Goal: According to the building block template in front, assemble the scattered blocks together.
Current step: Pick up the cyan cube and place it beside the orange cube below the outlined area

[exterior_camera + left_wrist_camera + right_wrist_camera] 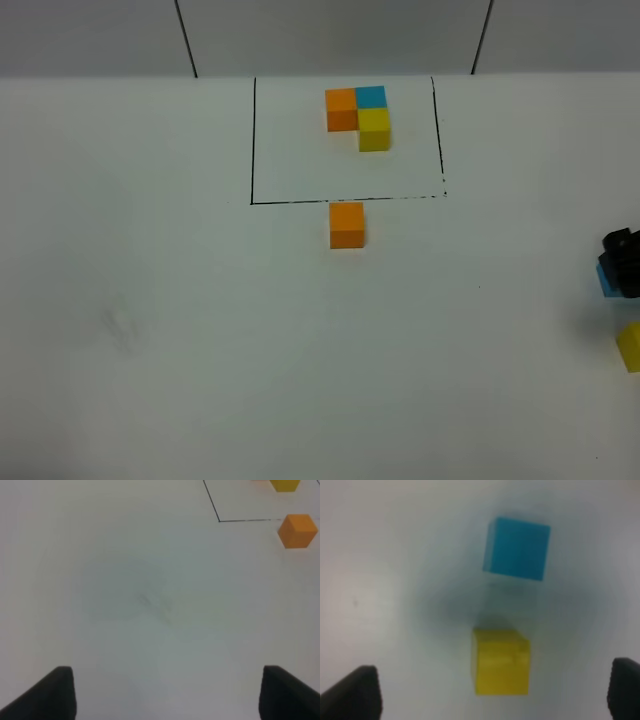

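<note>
The template sits inside a black outlined rectangle at the back: an orange block, a blue block and a yellow block joined together. A loose orange block lies just in front of the outline and shows in the left wrist view. A loose blue block and a loose yellow block lie at the right edge. My right gripper is open above them, nothing between its fingers. My left gripper is open and empty over bare table.
The white table carries only the blocks and the outline. In the exterior high view the right gripper is at the far right edge, partly hiding the blue block, with the yellow block nearer the front. The left arm is out of that view.
</note>
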